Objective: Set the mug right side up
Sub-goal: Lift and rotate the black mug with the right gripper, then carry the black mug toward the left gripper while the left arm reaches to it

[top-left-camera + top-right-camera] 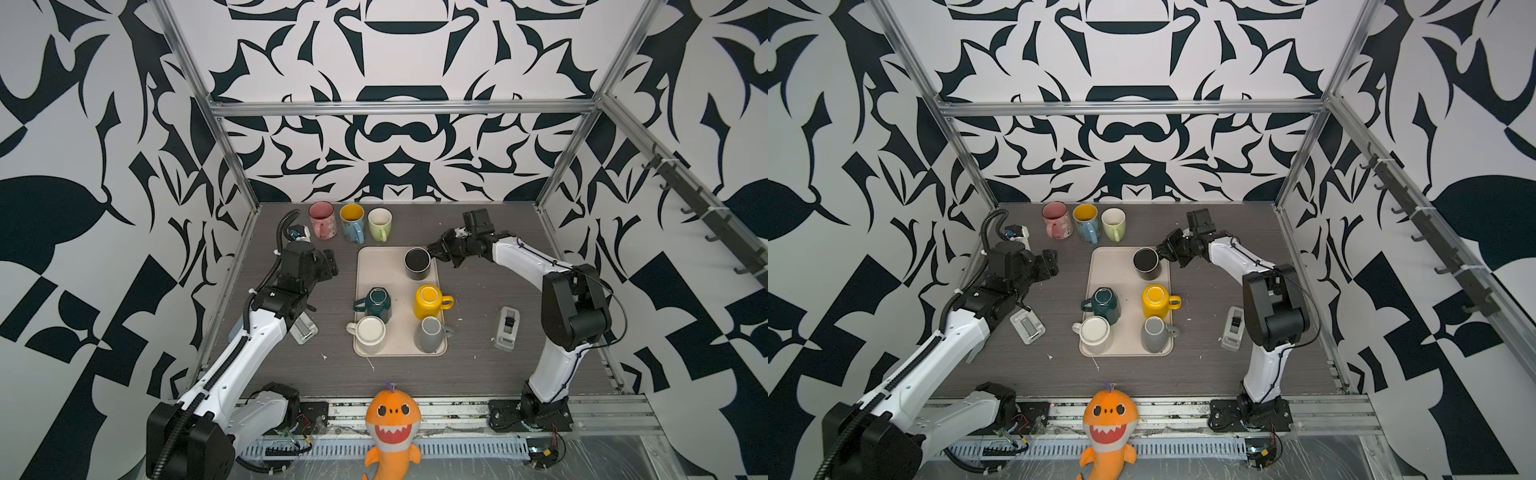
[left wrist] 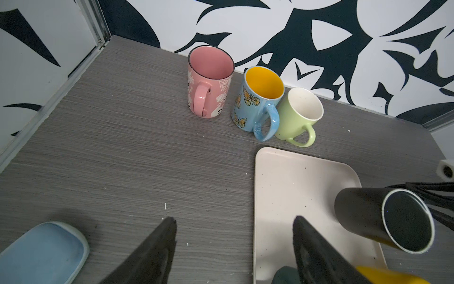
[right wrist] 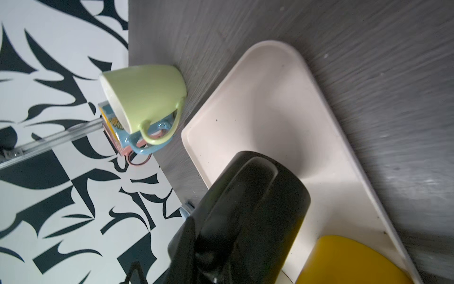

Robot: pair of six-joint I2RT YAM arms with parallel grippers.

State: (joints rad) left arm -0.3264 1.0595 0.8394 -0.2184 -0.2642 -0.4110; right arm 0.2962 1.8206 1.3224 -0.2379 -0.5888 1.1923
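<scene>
Looks roughly halfway. Got the mug (image 1: pixel 417 262) clamped by its handle in the right gripper (image 1: pixel 435 252), hanging over the far right corner of the tray (image 1: pixel 380 270), tipped about sideways. Still needs rolling mouth-up and setting down. Plain black cylinder, pale ring round the base. Nothing in the left gripper (image 1: pixel 331 262), spread wide beside the tray.

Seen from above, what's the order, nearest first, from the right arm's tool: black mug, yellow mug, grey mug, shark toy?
1. black mug, gripped by the right tool, at the far end of the tray.
2. yellow mug, mid-tray.
3. grey mug, near corner of the tray.
4. shark toy, front edge.
</scene>
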